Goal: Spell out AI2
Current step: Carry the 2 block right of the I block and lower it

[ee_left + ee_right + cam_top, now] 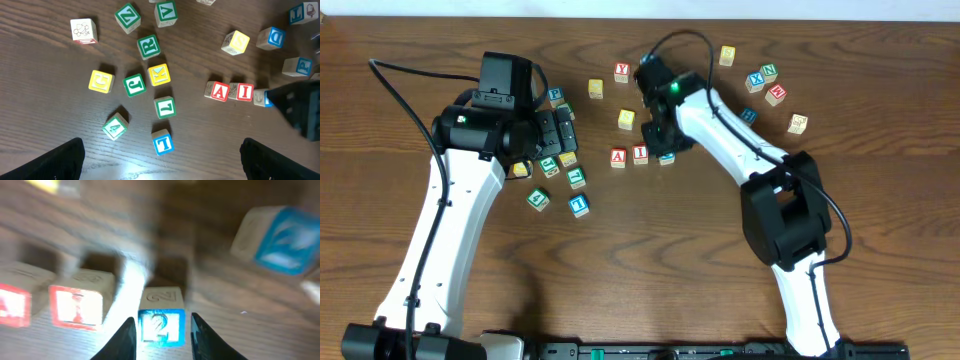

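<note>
Wooden cubes with painted faces are scattered over the dark, grained table [650, 270]. The blue-faced 2 block [161, 328] is flanked closely by the right gripper's [163, 319] black tapered fingers, with the red I block [77, 307] and A block [12, 307] lined up just to their left. It is not clamped. The left gripper [162, 150] is spread wide, with nothing grasped.
</note>
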`<move>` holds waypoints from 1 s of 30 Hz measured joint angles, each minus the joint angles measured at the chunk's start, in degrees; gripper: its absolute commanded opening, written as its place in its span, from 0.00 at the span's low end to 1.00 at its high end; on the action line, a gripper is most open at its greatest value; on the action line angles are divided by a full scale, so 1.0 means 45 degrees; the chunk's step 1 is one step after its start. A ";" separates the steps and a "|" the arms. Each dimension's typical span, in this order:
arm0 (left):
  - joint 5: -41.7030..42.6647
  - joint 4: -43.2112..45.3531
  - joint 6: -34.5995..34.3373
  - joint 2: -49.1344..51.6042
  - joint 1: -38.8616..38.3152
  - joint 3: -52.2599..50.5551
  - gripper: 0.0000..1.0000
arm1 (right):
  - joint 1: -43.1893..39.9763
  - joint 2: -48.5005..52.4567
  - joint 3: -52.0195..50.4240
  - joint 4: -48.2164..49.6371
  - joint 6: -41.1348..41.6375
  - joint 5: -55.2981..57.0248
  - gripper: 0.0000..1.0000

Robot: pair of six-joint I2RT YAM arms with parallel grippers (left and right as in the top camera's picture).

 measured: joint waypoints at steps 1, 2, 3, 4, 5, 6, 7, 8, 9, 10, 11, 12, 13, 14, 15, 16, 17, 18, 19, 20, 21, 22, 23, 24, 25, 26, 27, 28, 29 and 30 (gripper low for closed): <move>0.0005 0.0000 0.0000 0.0000 0.0000 0.0000 0.98 | -0.0053 0.0000 0.0447 -0.0272 -0.0005 0.0000 0.34; 0.0000 0.0005 0.0000 0.0000 0.0000 0.0000 0.98 | -0.0126 0.0000 0.0947 -0.0544 -0.0005 0.0000 0.36; 0.0005 0.0000 0.0000 0.0000 0.0000 0.0000 0.98 | -0.0180 0.0000 0.1282 -0.0724 -0.0005 0.0000 0.36; 0.0000 0.0000 0.0000 0.0000 0.0000 0.0000 0.98 | -0.0228 0.0000 0.1724 -0.0981 -0.0024 0.0010 0.38; 0.0000 0.0000 0.0000 0.0000 0.0000 0.0000 0.98 | -0.0287 0.0000 0.2001 -0.1171 -0.0044 0.0015 0.39; 0.0005 0.0000 0.0000 0.0000 0.0000 0.0000 0.98 | -0.0340 0.0000 0.2351 -0.1447 -0.0058 0.0015 0.40; 0.0000 0.0000 0.0000 0.0000 0.0000 0.0000 0.98 | -0.0364 0.0000 0.2531 -0.1637 -0.0058 0.0015 0.39; 0.0000 0.0000 0.0000 0.0000 0.0000 0.0000 0.98 | -0.0384 0.0000 0.2667 -0.1855 -0.0068 0.0024 0.39; 0.0000 0.0000 0.0000 0.0000 0.0000 0.0000 0.98 | -0.0393 0.0000 0.2754 -0.2123 -0.0024 0.0019 0.39; 0.0000 0.0005 0.0000 0.0000 0.0000 0.0000 0.98 | -0.0393 0.0000 0.2773 -0.2351 0.0049 0.0019 0.38; 0.0000 0.0000 0.0005 0.0000 0.0000 0.0000 0.98 | -0.0398 0.0000 0.2778 -0.2599 0.0126 0.0005 0.37; 0.0000 0.0000 0.0000 0.0000 0.0000 0.0000 0.98 | -0.0408 0.0000 0.2773 -0.2807 0.0223 -0.0034 0.36; 0.0000 0.0005 0.0000 0.0000 0.0000 0.0000 0.98 | -0.0423 0.0000 0.2773 -0.2963 0.0311 -0.0078 0.35; 0.0000 0.0000 0.0000 0.0000 0.0000 0.0000 0.98 | -0.0457 0.0000 0.2773 -0.3075 0.0374 -0.0131 0.35; 0.0000 -0.0005 0.0000 0.0000 0.0000 0.0000 0.98 | -0.0495 0.0000 0.2773 -0.3157 0.0418 -0.0228 0.35; 0.0010 -0.0010 -0.0005 0.0000 0.0000 0.0000 0.98 | -0.0549 0.0000 0.2773 -0.3220 0.0447 -0.0316 0.35; 0.0044 -0.0010 -0.0034 0.0000 0.0000 0.0000 0.98 | -0.0607 0.0000 0.2773 -0.3259 0.0452 -0.0379 0.36; 0.0092 -0.0010 -0.0044 0.0000 0.0000 0.0000 0.98 | -0.0675 0.0000 0.2773 -0.3293 0.0447 -0.0466 0.36; 0.0117 -0.0015 -0.0044 0.0000 0.0000 0.0000 0.98 | -0.0695 0.0000 0.2769 -0.3298 0.0447 -0.0520 0.36; 0.0155 -0.0005 -0.0044 0.0000 0.0000 0.0000 0.98 | -0.0748 0.0000 0.2759 -0.3293 0.0432 -0.0549 0.36; 0.0194 0.0005 -0.0044 0.0000 0.0000 0.0000 0.94 | -0.0792 0.0000 0.2691 -0.3264 0.0408 -0.0573 0.35; 0.0209 0.0010 -0.0078 0.0000 0.0000 0.0000 0.85 | -0.0816 0.0000 0.2560 -0.3201 0.0398 -0.0563 0.35; 0.0238 0.0010 -0.0165 0.0000 0.0000 0.0000 0.79 | -0.0835 0.0000 0.2429 -0.3143 0.0393 -0.0554 0.34; 0.0277 0.0015 -0.0233 0.0000 0.0000 0.0000 0.70 | -0.0845 0.0000 0.2244 -0.3041 0.0393 -0.0554 0.34; 0.0296 0.0024 -0.0345 0.0000 0.0000 0.0000 0.56 | -0.0845 0.0000 0.2001 -0.2890 0.0369 -0.0549 0.33; 0.0345 0.0015 -0.0505 0.0005 0.0000 0.0000 0.46 | -0.0845 0.0000 0.1787 -0.2759 0.0359 -0.0549 0.33; 0.0345 0.0019 -0.0656 0.0024 0.0000 0.0000 0.38 | -0.0845 0.0000 0.1574 -0.2594 0.0359 -0.0549 0.33; 0.0384 0.0024 -0.0962 0.0078 0.0000 0.0000 0.32 | -0.0845 0.0000 0.1370 -0.2433 0.0359 -0.0554 0.32; 0.0389 0.0019 -0.1180 0.0146 0.0000 0.0000 0.26 | -0.0845 0.0000 0.1156 -0.2278 0.0364 -0.0554 0.31; 0.0389 0.0024 -0.1404 0.0257 0.0000 0.0000 0.20 | -0.0845 0.0000 0.0991 -0.2176 0.0364 -0.0554 0.30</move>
